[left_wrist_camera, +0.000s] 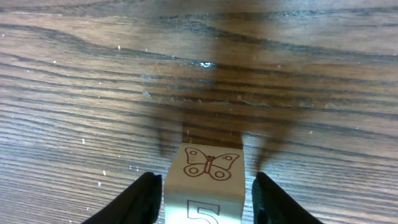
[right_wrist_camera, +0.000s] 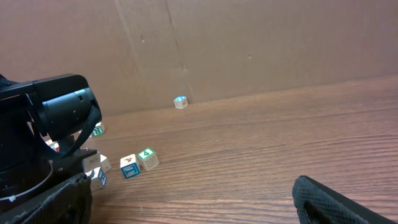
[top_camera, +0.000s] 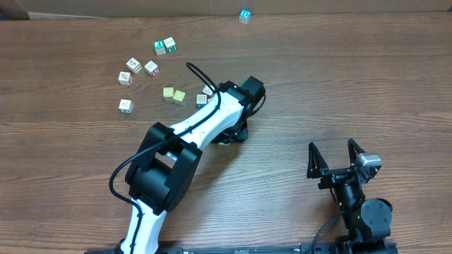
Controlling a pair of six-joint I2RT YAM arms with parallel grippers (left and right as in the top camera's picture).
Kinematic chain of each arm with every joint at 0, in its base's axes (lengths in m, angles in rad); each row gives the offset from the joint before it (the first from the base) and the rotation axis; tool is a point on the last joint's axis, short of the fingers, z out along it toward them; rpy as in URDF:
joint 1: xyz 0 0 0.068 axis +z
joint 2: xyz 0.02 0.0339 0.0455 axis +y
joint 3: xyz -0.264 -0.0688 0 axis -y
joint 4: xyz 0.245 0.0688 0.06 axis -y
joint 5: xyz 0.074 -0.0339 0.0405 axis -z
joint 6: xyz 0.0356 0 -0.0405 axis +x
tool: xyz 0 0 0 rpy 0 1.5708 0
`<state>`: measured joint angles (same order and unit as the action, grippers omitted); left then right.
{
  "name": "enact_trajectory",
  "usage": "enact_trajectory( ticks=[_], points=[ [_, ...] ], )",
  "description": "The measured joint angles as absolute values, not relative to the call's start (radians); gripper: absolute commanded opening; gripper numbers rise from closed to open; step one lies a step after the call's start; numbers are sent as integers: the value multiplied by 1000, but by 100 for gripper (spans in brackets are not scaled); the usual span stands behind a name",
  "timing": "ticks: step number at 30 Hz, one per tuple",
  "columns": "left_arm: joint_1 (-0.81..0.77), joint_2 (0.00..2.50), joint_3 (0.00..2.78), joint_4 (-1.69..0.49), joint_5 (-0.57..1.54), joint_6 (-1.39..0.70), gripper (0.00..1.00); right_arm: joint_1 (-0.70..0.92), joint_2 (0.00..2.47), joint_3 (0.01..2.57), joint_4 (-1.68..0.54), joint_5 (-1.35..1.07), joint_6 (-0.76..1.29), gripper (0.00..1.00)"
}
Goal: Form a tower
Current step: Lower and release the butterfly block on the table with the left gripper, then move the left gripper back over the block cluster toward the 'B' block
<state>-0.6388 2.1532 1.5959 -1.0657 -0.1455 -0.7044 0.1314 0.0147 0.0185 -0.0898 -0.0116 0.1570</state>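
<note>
- Left gripper [left_wrist_camera: 205,177]: part-open, straddling a butterfly-faced cube [left_wrist_camera: 210,165]; thin gaps on both sides, so gripping nothing.
- Same cube: numeral 5 on the face nearer the wrist camera.
- Overhead view: left gripper hidden beneath its own wrist, near the middle of the table [top_camera: 367,77].
- Lone cube: at 12 o'clock from the left gripper, well apart, at the far table edge just beside the cardboard wall [right_wrist_camera: 249,43]; blue print on top.
- Right gripper [top_camera: 330,144]: spread wide, empty; lone cube toward 11 o'clock from it, well apart.
- Loose cubes [top_camera: 150,68]: scattered at 10 o'clock from the left gripper, apart from the lone cube.
</note>
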Motion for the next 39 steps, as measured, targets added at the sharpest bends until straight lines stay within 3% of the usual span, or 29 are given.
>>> enact_trajectory(
  ticks=[2,5,21,26,29,30,33,39],
  points=[
    [-639,2153,1596,-1066,-146,-702,59,131,15,19,-90,-11,158,100],
    [-639,2153,1596,-1065,-142,-706,61,131,15,19,-90,-12,157,100],
    [-598,2153,1665,-1114,-143,-670,59,131,15,19,-90,-12,157,100],
    [-547,2153,1785,-1120,-142,-615,48,131,15,19,-90,-12,158,100],
    [-517,2153,1833,-1090,-142,-571,23,131,15,19,-90,-12,157,100],
    [-509,2153,1840,-1076,-142,-563,19,131,15,19,-90,-12,157,100],
    [-480,2153,1849,-1030,-142,-531,13,131,15,19,-91,-12,157,100],
    [-414,2153,1849,-1003,-142,-516,13,131,15,19,-90,-12,157,100]
  ],
)
